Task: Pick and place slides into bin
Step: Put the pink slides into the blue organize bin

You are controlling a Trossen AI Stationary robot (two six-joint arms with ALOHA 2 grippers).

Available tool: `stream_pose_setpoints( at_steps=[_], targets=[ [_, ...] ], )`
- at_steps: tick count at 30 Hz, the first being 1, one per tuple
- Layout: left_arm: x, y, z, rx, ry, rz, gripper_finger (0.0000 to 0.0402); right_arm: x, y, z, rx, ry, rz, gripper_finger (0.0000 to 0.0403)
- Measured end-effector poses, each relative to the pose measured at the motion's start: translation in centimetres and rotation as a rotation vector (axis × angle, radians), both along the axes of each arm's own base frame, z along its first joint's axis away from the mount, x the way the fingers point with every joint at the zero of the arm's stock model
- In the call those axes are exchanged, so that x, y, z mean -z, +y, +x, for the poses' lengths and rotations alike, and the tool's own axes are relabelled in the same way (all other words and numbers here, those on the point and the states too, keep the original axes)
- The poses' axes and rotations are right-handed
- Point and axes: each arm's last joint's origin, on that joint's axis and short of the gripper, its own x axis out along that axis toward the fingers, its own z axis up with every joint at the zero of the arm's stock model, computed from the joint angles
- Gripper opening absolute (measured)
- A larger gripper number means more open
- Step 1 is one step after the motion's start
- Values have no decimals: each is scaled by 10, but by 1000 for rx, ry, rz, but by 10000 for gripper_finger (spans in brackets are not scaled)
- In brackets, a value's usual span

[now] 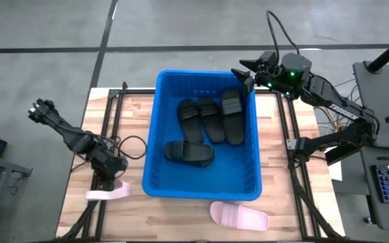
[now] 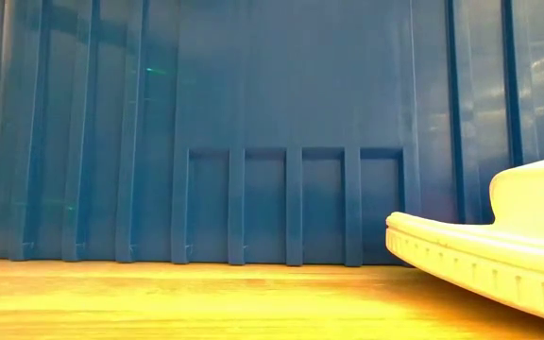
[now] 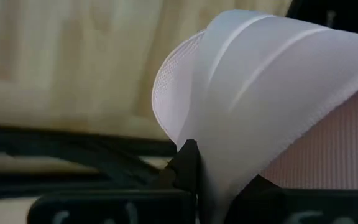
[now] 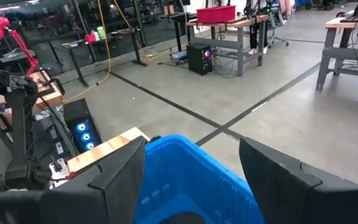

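Seen from above, the blue bin (image 1: 147, 155) sits mid-bench and already holds four black slides (image 1: 208, 121): three side by side toward its twelve o'clock end, and one lying crosswise at about seven o'clock inside it. Two pink slides are outside the bin. One pink slide (image 1: 239, 216) lies loose on the bench (image 1: 282, 202), just off the bin's rim at five o'clock, and is the pale shape in front of the bin wall in the low view. The other pink slide (image 1: 110, 194) is at eight o'clock from the bin, under the left claw (image 1: 113, 181).

The left claw is closed on that slide; its wrist view shows a dark finger (image 3: 188, 165) pressed into the pale strap (image 3: 260, 93), which curls and folds at the pinch. That folding suggests soft, light foam: it should lift easily but may flop or swing, so the wide strap is probably the best place to grip, since the sole would likely be too broad for the fingers. The matte, ribbed surface ought to give friction enough.

The right claw (image 1: 247, 75) hangs over the bin's one o'clock corner with its fingers (image 4: 110, 180) spread wide and nothing between them.
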Motion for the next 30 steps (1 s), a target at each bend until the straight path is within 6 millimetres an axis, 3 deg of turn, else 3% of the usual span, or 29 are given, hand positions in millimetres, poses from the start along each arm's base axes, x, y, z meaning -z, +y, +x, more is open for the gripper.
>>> stream_pose_setpoints(
  at_steps=[4,12,17,23,30],
  targets=[
    [-15,-6,5,28,-43,-119,0,0,0,0,0,1,-1,251],
    [-53,-20,25,8,-415,-432,0,0,0,0,2,-2,-3,251],
    [-68,-23,36,-41,-601,-479,0,0,0,0,2,-2,-3,251],
    [-80,-15,47,-178,-902,-349,0,0,0,0,2,-3,-3,251],
    [-96,11,57,-410,-1199,180,0,0,0,0,5,-14,12,251]
  ],
)
